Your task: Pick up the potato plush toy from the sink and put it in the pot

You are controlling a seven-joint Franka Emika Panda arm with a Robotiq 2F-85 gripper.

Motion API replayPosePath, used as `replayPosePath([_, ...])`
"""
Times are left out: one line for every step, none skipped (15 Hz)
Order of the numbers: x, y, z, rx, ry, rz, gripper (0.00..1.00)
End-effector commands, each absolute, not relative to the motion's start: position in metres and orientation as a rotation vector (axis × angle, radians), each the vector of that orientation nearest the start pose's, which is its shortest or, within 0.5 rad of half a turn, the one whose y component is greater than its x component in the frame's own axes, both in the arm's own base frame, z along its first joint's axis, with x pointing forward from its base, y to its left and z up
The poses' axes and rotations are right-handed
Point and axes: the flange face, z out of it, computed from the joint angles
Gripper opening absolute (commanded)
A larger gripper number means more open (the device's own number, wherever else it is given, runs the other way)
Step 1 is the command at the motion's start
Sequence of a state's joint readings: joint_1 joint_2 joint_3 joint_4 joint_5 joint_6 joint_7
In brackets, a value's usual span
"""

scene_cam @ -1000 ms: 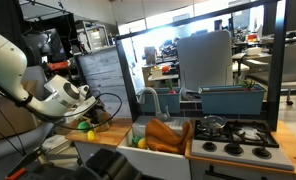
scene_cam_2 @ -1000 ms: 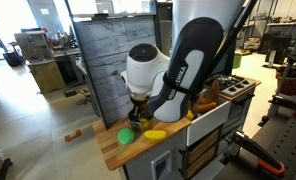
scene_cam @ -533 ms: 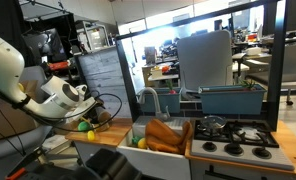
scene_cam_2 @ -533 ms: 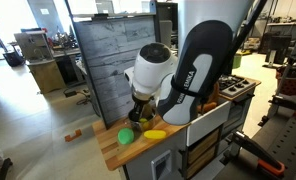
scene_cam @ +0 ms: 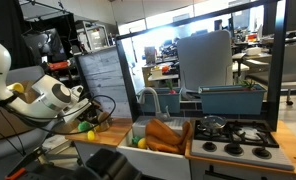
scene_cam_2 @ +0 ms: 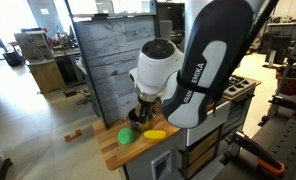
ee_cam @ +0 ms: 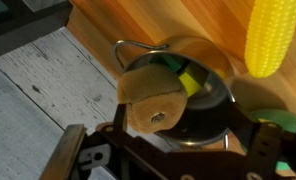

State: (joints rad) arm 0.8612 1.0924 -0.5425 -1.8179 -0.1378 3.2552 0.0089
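Wrist view shows the end effector (ee_cam: 168, 150) spread wide, gripping nothing. The potato (ee_cam: 153, 100) sits at center frame, over the near rim of the pot (ee_cam: 216, 105), seemingly half inside. Best to lift straight up without brushing it, clear of the corn (ee_cam: 273, 35) at upper right.

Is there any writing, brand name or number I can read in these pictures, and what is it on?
"EMIKA": white letters running up the black cover of the arm, in an exterior view.
Just below it, "FRAN" can be read too, the rest hidden by the black strap. No other text can be read. The wrist view shows no writing, and anything in the background is too small or blurred.
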Motion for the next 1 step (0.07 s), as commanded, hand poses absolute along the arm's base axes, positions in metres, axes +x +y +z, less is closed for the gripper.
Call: replayPosePath([0.5943, 0.2394, 0.0484, -3.098, -1.351, -0.860, 1.00])
